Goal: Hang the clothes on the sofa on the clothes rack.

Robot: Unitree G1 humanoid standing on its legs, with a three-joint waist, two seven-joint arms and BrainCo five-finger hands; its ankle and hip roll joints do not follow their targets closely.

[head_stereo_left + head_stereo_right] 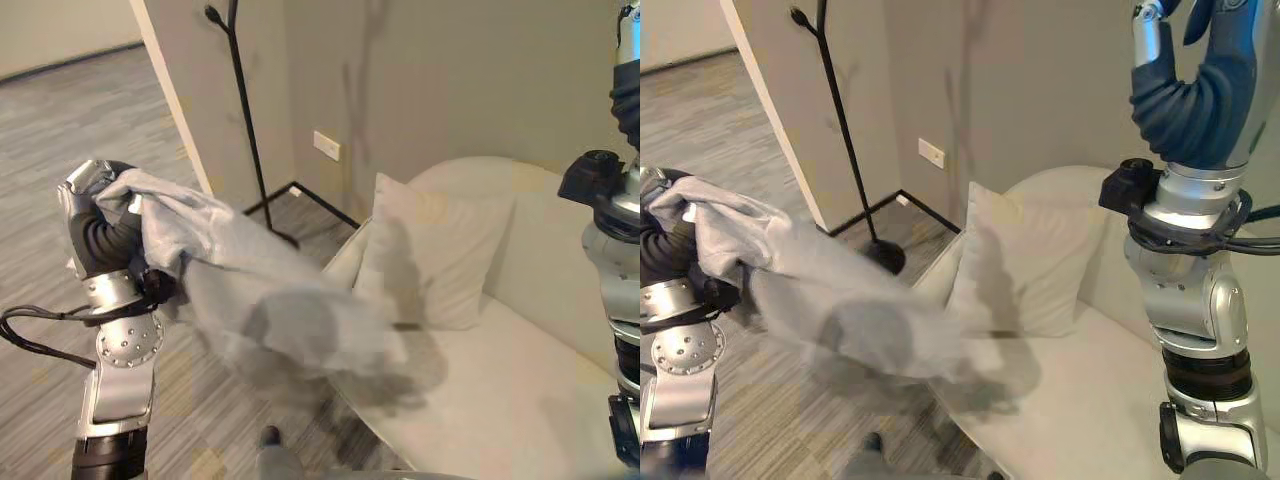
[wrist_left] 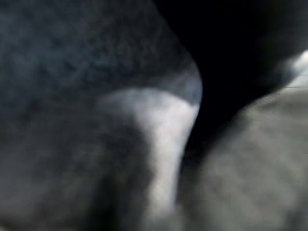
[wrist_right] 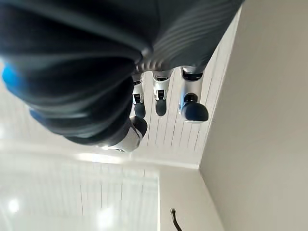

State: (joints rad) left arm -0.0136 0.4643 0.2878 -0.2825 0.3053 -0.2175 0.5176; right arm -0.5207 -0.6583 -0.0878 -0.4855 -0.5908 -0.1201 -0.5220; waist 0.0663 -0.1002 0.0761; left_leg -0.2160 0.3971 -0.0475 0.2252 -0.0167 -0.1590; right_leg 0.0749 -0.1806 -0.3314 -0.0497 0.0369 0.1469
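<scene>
Item: grey garment (image 1: 250,290). Location: off the sofa (image 1: 500,400), draped over and bunched at the left hand (image 1: 100,235), trailing in the air toward the sofa's front edge. The lower end hangs just above the seat; whether it touches cannot be told.

Left hand: raised at the robot's left, cloth bunched over it. Fingertips are buried in the fabric, the fingers nearly closed on it.

Right hand (image 1: 1190,60): raised high at the robot's right, above the sofa back, fingers curled, holding nothing.

Rack (image 1: 245,110): black pole stand in the corner past the sofa's end, well apart from the garment; no clothing on the part in view.

Sofa: one pillow (image 1: 430,255) against the back.

Status: pick-up done. Remaining, by judgement: carry to the rack, hook the garment over a peg, release.
</scene>
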